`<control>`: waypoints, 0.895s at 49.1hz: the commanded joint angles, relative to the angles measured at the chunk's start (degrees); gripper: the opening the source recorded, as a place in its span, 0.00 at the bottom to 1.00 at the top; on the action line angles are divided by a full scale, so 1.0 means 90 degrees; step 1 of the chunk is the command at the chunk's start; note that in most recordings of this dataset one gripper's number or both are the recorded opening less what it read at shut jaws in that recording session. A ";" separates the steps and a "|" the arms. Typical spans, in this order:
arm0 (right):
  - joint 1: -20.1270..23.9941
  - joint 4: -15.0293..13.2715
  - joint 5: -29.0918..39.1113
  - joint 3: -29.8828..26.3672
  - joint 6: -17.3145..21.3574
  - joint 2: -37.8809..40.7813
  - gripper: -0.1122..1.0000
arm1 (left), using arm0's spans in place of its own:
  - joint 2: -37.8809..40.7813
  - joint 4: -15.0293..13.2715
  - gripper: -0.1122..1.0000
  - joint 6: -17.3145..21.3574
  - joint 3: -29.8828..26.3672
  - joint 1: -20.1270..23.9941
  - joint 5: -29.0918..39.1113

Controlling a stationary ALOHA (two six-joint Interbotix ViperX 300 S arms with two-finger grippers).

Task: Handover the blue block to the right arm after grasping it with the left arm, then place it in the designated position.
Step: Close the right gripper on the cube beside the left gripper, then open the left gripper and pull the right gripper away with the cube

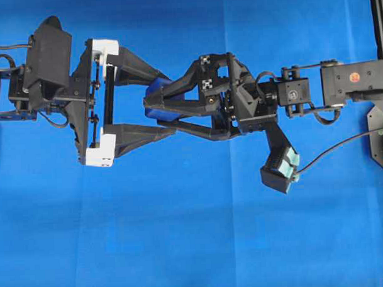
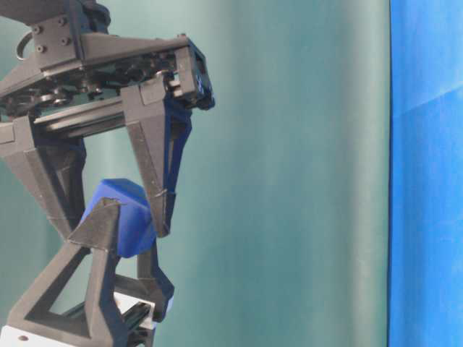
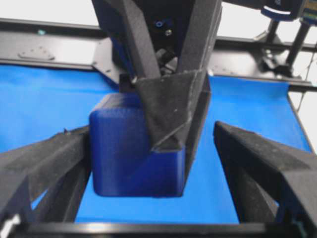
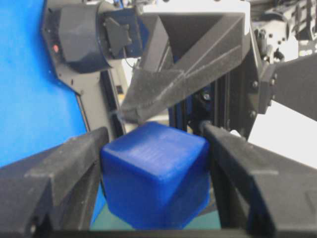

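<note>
Block (image 4: 153, 173) clamped by right tool (image 4: 153, 148); left tool (image 1: 168, 109) wide.

No legible text, brand, number or label appears in any view. The markings include a round orange sticker on the right arm and small black-and-white square tag patterns (image 1: 207, 72) on the black plastic right gripper (image 1: 154, 108), at about 1 o'clock from its fingertips; they carry no readable characters.
</note>
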 commanded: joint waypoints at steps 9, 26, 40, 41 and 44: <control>-0.0010 0.0029 -0.0020 -0.0146 0.0020 -0.0107 0.52 | -0.0098 0.0000 0.94 0.0000 -0.0098 -0.0029 -0.0068; 0.0039 0.0029 0.0098 0.0205 0.0029 -0.0508 0.52 | -0.0283 0.0000 0.94 0.0000 0.0049 -0.0029 -0.0068; 0.0059 0.0029 0.0254 0.0811 0.0029 -0.1309 0.52 | -0.0342 0.0000 0.94 -0.0049 0.0098 -0.0059 -0.0039; 0.0068 0.0029 0.0273 0.0850 0.0029 -0.1357 0.52 | -0.0342 0.0000 0.94 -0.0049 0.0098 -0.0059 -0.0039; 0.0078 0.0029 0.0332 0.0947 0.0029 -0.1504 0.52 | -0.0371 0.0000 0.94 -0.0049 0.0127 -0.0059 -0.0029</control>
